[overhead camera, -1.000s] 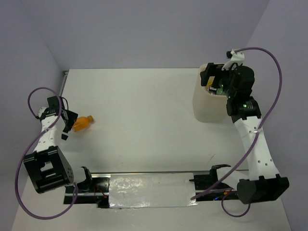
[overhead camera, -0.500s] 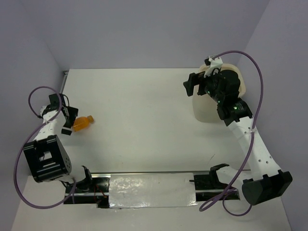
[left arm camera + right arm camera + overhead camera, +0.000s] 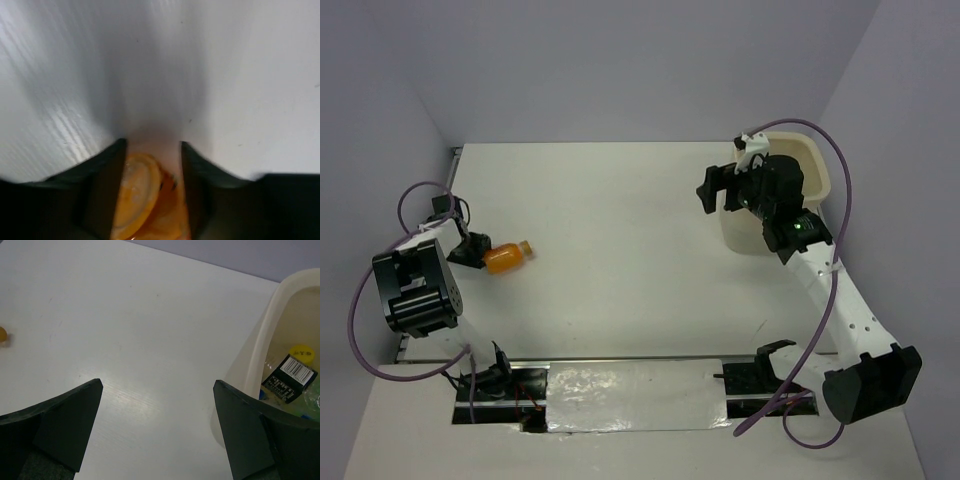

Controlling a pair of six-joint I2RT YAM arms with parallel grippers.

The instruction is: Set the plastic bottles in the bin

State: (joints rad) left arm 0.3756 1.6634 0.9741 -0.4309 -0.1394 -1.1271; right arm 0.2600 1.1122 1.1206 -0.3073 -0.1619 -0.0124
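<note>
An orange bottle (image 3: 507,257) lies on its side at the left of the table. My left gripper (image 3: 478,252) is closing on its near end. In the left wrist view the orange bottle (image 3: 145,197) fills the gap between the two dark fingers of the left gripper (image 3: 152,145). The cream bin (image 3: 741,226) stands at the far right. My right gripper (image 3: 711,188) hangs open just left of the bin, above the table. The right wrist view has the right gripper (image 3: 157,385) empty and the bin (image 3: 262,352) to its right, holding a yellow-capped bottle (image 3: 302,353) and a black-labelled one (image 3: 289,378).
A shiny foil-covered rail (image 3: 630,395) runs along the near edge between the arm bases. Purple cables (image 3: 835,170) loop over both arms. Walls close the table at the back and on both sides.
My left gripper is closing on the orange bottle, which has shifted right and turned. My right arm has swung left from over the bin and still stands open.
</note>
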